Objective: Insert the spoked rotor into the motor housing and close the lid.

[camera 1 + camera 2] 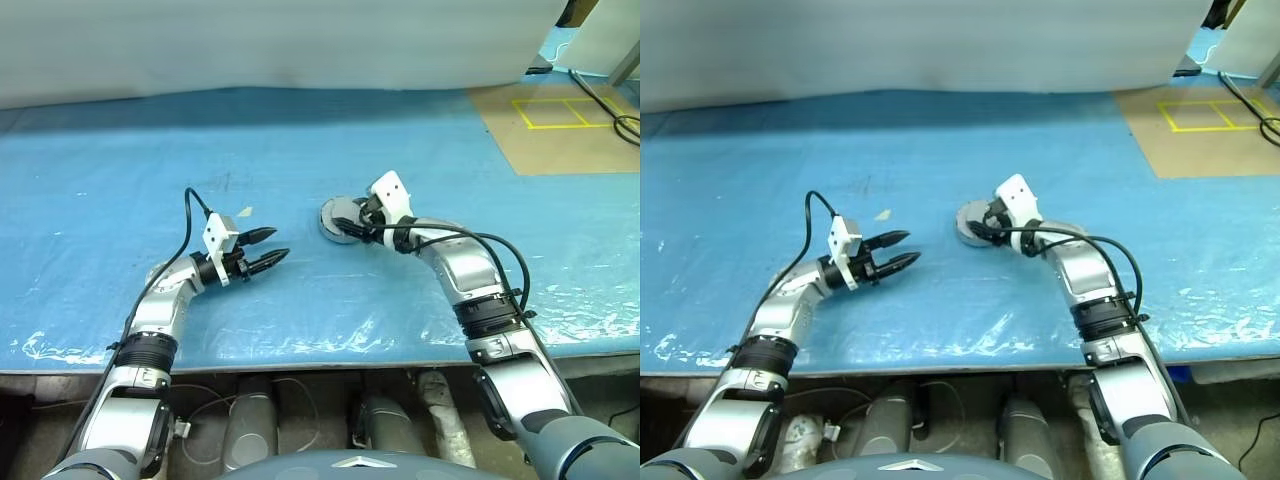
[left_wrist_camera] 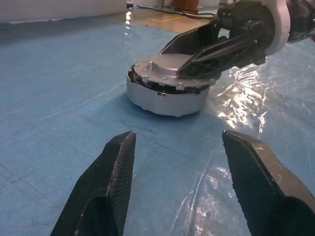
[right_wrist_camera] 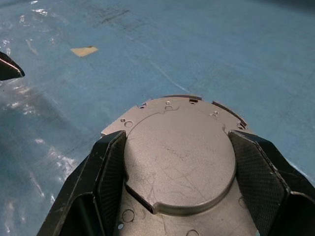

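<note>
I am watching the motor housing (image 2: pixel 166 101) sitting near the middle of the blue surface (image 1: pixel 120 160), a silver round cup resting flat. The lid (image 3: pixel 179 157) is lying on top of it, pale grey face up with its raised round centre showing; from the side it is looking a little tilted, not fully seated. I cannot tell where the spoked rotor is, as the lid is covering the inside of the cup.

My right gripper (image 3: pixel 179 184) is reaching in from the right and hanging over the lid. Its jaws are standing apart, one finger on each side of the raised centre of the lid; I cannot tell whether the pads are pressing on it or just lying beside it.

My left gripper (image 1: pixel 270 247) is hovering left of the housing and apart from it, pointing right towards it roughly level over the surface. Its jaws are standing open with nothing between them.

A small pale scrap (image 3: pixel 84 50) is lying on the surface between the two arms, on the far side. At the far right a brown board (image 1: pixel 560 130) with yellow taped lines is lying beside the blue covering
</note>
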